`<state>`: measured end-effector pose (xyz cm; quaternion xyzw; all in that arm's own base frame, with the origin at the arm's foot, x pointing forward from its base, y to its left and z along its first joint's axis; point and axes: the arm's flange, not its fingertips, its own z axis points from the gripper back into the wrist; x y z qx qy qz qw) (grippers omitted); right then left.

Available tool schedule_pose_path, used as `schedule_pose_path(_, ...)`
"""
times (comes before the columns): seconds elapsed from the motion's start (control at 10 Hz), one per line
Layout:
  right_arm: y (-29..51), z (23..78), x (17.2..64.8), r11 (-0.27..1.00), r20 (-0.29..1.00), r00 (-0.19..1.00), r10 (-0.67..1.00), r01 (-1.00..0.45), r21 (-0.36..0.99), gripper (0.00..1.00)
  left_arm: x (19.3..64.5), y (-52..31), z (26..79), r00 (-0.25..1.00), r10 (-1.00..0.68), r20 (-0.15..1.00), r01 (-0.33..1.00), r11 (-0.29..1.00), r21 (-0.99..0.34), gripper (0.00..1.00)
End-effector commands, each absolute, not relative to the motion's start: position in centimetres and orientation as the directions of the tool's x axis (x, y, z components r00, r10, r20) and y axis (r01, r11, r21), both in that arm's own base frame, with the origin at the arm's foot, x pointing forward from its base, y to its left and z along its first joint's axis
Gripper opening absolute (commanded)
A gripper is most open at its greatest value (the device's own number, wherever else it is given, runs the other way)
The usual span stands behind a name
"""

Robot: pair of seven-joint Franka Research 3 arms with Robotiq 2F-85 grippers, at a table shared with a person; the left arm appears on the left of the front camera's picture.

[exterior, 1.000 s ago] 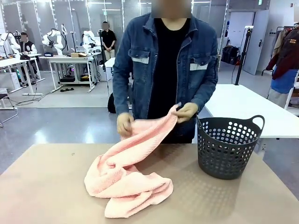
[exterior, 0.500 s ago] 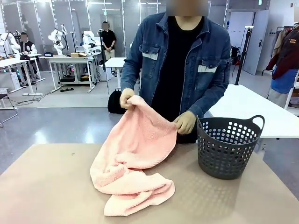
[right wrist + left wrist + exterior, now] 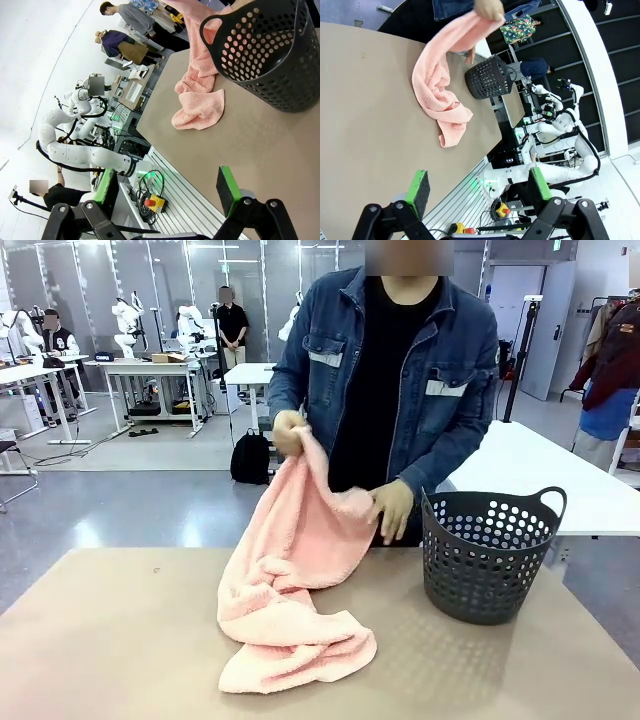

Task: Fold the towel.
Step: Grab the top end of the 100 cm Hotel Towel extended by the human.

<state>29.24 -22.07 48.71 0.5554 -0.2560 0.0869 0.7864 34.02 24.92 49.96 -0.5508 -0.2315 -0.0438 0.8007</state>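
The salmon-pink towel (image 3: 290, 585) hangs from the hands of a person in a denim jacket at the table's far side. One hand (image 3: 289, 430) lifts a corner high, the other hand (image 3: 392, 508) grips an edge beside the basket. The towel's lower part lies bunched on the table (image 3: 120, 640). It shows too in the left wrist view as the towel (image 3: 437, 85) and in the right wrist view as the towel (image 3: 197, 102). My left gripper (image 3: 477, 187) is open, far from the towel above the table's near edge. My right gripper (image 3: 167, 187) is open as well, nothing between its fingers.
A dark grey perforated basket (image 3: 490, 555) with handles stands on the table's right side, close to the towel and the person's hand; it appears as the basket (image 3: 489, 77) and basket (image 3: 272, 50) in the wrist views. A white table (image 3: 530, 475) stands behind it.
The person has raised one hand higher, pulling the towel up and toward the basket side. Less of it lies on the table, and the bunched pile has narrowed.
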Motion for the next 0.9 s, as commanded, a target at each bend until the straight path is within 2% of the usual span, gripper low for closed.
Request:
schedule_pose_path(0.0,-22.19,48.91,29.34,0.364,0.512,0.846,-0.148,-0.434,0.824,1.00,34.00,25.01,49.93,0.888,0.184,0.422,0.330,0.383,-0.863,1.00)
schedule_pose_path(0.8,-22.19,48.91,29.34,0.364,0.512,0.846,-0.148,-0.434,0.824,1.00,34.00,25.01,49.93,0.888,0.184,0.422,0.330,0.383,-0.863,1.00)
